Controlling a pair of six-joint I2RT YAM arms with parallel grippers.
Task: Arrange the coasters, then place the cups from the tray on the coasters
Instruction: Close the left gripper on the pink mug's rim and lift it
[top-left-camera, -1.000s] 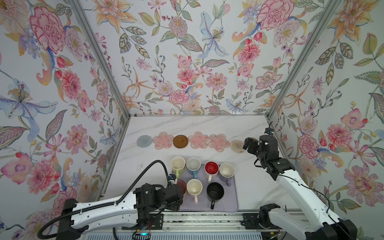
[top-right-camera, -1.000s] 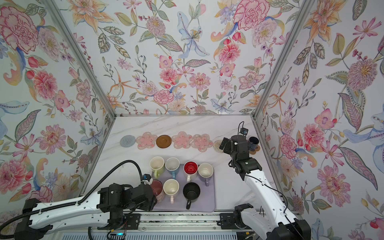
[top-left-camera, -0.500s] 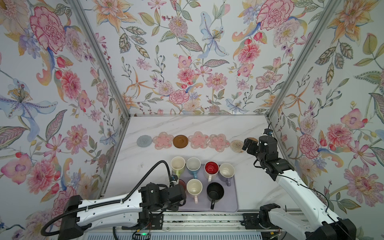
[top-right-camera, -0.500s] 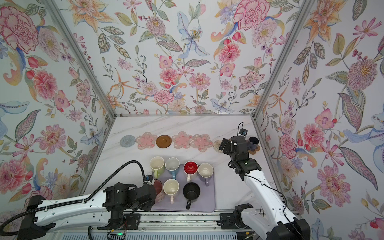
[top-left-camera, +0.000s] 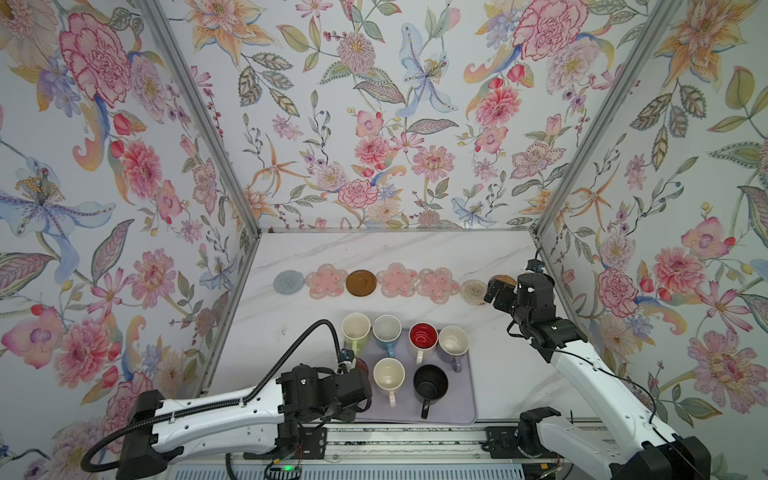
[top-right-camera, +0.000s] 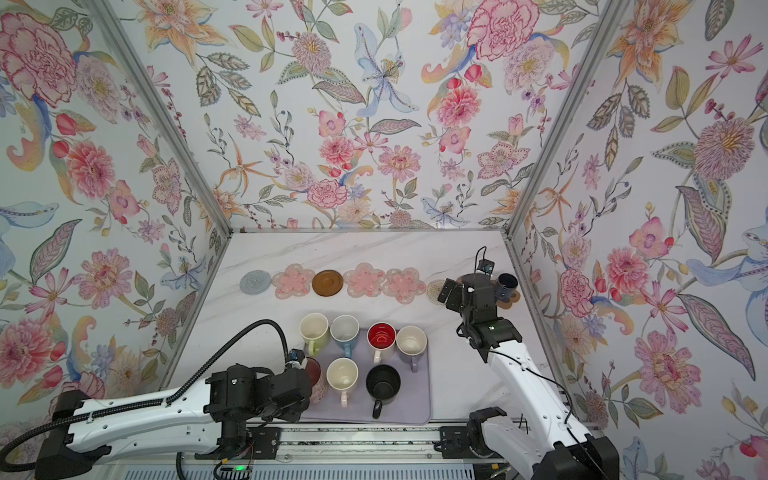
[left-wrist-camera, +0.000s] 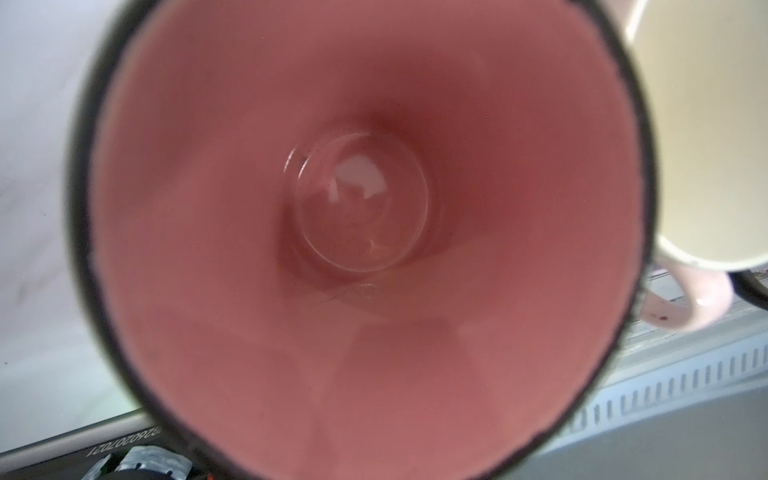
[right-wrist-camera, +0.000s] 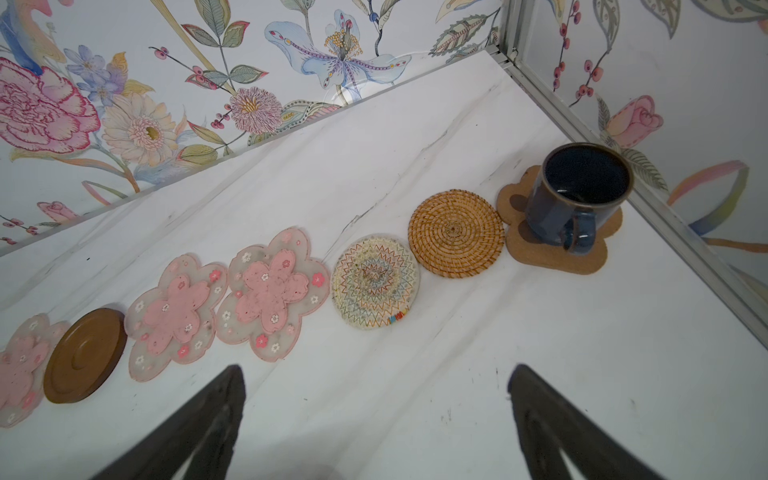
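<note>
Several coasters lie in a row at the back: grey round (top-left-camera: 286, 281), pink flowers (top-left-camera: 327, 282), brown disc (top-left-camera: 361, 283), two woven rounds (right-wrist-camera: 374, 282). A navy cup (right-wrist-camera: 582, 195) stands on the paw coaster (right-wrist-camera: 557, 253). My right gripper (right-wrist-camera: 376, 368) hovers open and empty in front of the woven rounds. The lavender tray (top-left-camera: 461, 399) holds lime-green (top-left-camera: 355, 328), blue, red-inside, lavender, cream (top-left-camera: 388, 374) and black cups. My left gripper (top-right-camera: 301, 382) is at the tall pink cup (left-wrist-camera: 357, 232) on the tray's left front. That cup hides its jaws.
Floral walls close in the marble table on three sides. The navy cup stands near the right wall. The cream cup (left-wrist-camera: 706, 124) stands right beside the pink one. A metal rail runs along the table's front edge.
My left arm has edged a little to the right, closer onto the pink cup. The right arm has stayed where it was.
</note>
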